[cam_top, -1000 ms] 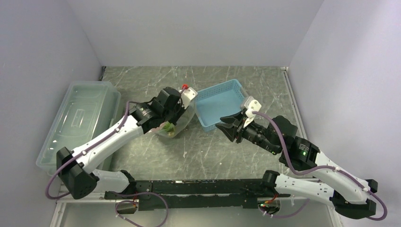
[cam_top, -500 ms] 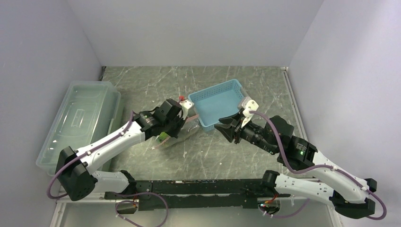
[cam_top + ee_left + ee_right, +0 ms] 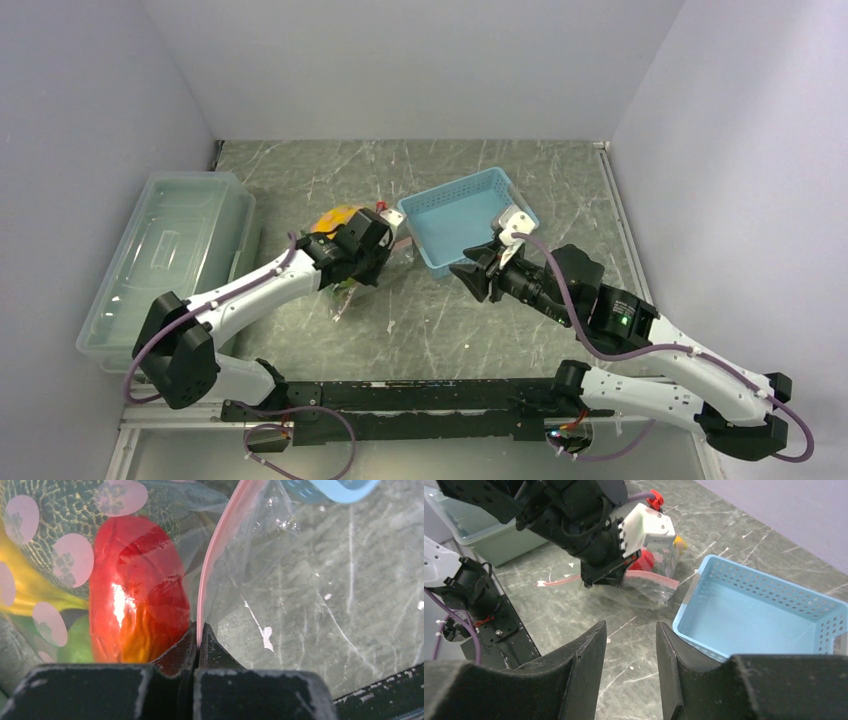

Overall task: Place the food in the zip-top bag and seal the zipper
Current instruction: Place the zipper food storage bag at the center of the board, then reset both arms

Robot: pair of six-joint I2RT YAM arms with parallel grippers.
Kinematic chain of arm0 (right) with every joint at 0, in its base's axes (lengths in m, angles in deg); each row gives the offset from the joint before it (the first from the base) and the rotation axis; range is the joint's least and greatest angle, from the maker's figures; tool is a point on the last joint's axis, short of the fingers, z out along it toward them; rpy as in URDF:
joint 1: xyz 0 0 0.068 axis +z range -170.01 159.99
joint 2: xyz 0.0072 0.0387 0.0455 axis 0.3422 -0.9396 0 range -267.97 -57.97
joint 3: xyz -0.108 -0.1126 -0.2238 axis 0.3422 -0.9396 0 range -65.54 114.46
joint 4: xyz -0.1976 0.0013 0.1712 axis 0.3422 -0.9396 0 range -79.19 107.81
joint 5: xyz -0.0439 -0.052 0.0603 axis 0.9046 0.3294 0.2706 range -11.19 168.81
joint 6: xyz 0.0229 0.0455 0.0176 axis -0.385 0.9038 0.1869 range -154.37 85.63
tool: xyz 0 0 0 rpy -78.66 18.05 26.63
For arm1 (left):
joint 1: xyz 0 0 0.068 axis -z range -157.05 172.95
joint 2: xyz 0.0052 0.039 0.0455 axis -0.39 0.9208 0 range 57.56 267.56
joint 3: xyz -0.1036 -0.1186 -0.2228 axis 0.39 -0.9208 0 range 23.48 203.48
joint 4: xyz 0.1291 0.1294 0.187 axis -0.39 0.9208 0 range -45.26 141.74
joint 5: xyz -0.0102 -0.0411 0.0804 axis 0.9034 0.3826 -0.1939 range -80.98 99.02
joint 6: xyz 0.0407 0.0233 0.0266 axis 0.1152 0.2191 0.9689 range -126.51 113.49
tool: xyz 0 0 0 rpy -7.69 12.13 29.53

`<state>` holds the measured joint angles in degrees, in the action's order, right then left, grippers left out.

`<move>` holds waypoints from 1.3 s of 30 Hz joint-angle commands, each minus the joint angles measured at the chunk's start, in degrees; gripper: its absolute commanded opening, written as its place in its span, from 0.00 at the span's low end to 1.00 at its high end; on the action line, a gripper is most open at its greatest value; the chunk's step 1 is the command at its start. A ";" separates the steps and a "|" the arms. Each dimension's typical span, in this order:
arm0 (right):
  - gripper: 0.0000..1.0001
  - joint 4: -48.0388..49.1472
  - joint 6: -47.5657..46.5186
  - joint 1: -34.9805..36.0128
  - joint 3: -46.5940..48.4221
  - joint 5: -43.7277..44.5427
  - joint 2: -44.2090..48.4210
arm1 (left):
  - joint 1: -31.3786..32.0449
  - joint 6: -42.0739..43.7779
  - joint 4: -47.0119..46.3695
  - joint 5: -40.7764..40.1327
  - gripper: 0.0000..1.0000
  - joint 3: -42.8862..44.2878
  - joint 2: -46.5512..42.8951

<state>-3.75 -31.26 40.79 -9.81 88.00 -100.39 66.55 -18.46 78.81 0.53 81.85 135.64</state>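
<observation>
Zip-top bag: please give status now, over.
Left pincer shut on zipper. Right pincer open, empty, near blue basket. Food inside bag. Nothing between right pincer and bag.

- Bag (image 3: 252, 565): clear, with pale round dots.
- Zipper (image 3: 210, 565): pink.
- Fruit (image 3: 137, 590): glossy red-orange.
- Basket (image 3: 455, 215): light blue.
- Surface (image 3: 470, 330): dark grey-green, white-veined marble pattern.

left fingers (image 3: 181, 650) clamped together | right fingers (image 3: 585, 666) spread apart, held aloft

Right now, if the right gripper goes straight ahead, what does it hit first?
Probably the bag, pinched by the left gripper; the basket lies just right of that line. Depth is unclear: bare table may come first.
</observation>
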 commanded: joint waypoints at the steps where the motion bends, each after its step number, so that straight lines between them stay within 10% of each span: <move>1: 0.46 1.81 0.03 -0.24 -0.18 1.71 -0.23 | -2.47 -1.77 0.01 -2.29 0.00 0.32 0.76; 24: 0.74 3.46 -0.02 -2.00 -1.98 6.41 -2.14 | -2.52 1.90 -1.16 12.03 0.62 3.74 -10.59; 27: 0.75 3.28 0.16 -2.98 -1.85 6.39 -3.13 | -2.51 2.66 -0.29 11.66 0.98 5.76 -11.57; 39: 0.78 2.39 4.88 -17.16 -2.17 -2.79 -6.92 | -4.33 -1.28 6.47 0.93 1.00 14.36 -7.52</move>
<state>-3.12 -29.27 27.78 -11.87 89.99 -106.94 63.42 -17.87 82.76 5.69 93.67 126.86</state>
